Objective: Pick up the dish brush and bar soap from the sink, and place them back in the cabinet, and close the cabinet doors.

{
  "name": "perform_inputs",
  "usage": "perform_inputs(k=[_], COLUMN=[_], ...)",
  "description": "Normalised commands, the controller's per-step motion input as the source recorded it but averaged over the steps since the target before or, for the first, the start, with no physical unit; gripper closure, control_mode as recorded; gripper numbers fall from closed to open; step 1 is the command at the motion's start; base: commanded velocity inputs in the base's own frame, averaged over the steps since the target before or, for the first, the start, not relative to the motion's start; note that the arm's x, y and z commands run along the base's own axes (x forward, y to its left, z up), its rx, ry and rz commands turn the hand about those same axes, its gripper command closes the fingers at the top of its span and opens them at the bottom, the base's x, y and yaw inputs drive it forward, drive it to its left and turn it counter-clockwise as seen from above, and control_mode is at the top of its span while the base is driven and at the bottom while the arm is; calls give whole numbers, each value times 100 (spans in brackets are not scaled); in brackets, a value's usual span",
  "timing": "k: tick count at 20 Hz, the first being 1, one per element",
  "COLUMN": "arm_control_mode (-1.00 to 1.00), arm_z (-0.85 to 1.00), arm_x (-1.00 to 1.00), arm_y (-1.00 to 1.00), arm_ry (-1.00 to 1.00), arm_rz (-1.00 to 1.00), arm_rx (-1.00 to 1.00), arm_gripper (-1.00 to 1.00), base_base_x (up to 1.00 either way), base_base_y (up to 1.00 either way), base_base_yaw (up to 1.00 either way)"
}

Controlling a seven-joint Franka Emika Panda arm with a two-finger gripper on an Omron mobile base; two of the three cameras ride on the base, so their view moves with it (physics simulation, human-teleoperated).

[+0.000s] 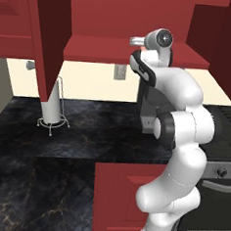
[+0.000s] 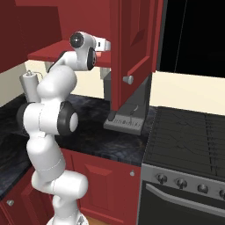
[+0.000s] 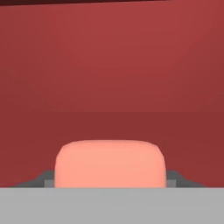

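The bar soap, a salmon-orange rounded bar, sits between my gripper's two grey fingers, which press on its sides. Behind it are the red shelf and back wall of the cabinet. From the base views my arm reaches up so the hand is at the cabinet's shelf. The hand is beside the open right cabinet door, which has a silver knob. The left cabinet door also stands open. The dish brush and the sink are out of view.
Below the cabinet runs a dark marble counter with a white paper-towel holder and a grey appliance against the wall. A black stove stands to the right. Red drawer fronts are under the counter.
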Motion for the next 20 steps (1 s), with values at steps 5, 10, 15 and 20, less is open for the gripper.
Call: perform_inputs(k=[5, 10, 15, 20], arm_control_mode=[-100, -100, -100, -100], arm_z=[0, 0, 0, 0], arm_x=[0, 5, 4, -18], arm_y=[0, 0, 0, 0], arm_ry=[-1, -4, -6, -1], arm_rz=[0, 0, 0, 0], arm_rx=[0, 0, 0, 0], arm_gripper=[-100, -100, -100, -100], base_base_x=[0, 0, 0, 0], base_base_y=[0, 0, 0, 0], base_base_yaw=[0, 0, 0, 0])
